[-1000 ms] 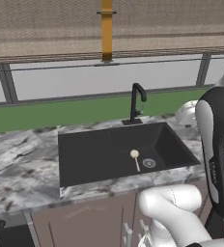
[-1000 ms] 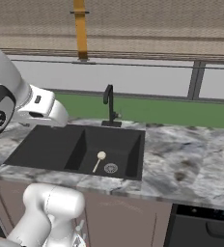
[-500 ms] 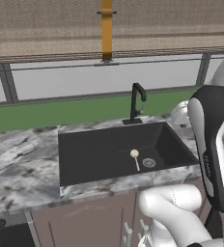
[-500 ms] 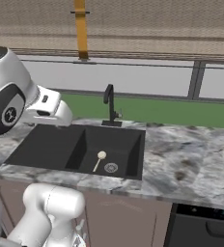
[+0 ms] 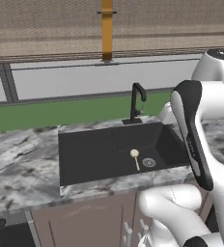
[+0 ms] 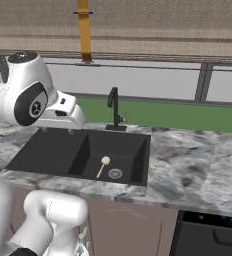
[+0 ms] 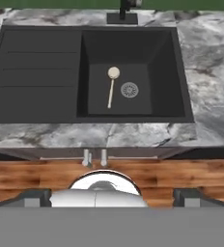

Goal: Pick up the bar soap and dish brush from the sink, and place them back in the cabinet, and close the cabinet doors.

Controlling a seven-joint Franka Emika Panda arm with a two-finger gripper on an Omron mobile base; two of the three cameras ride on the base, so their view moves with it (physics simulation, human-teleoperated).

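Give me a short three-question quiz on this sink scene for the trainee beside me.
1. True or false: the dish brush lies in the sink basin beside the drain.
2. How do the claw jaws stand? A) shut on the brush B) wide open, holding nothing C) shut on the faucet
3. Fill in: the black faucet stands at the sink's ____ edge, toward the window.

Key: 1 true; 2 B; 3 far (back).
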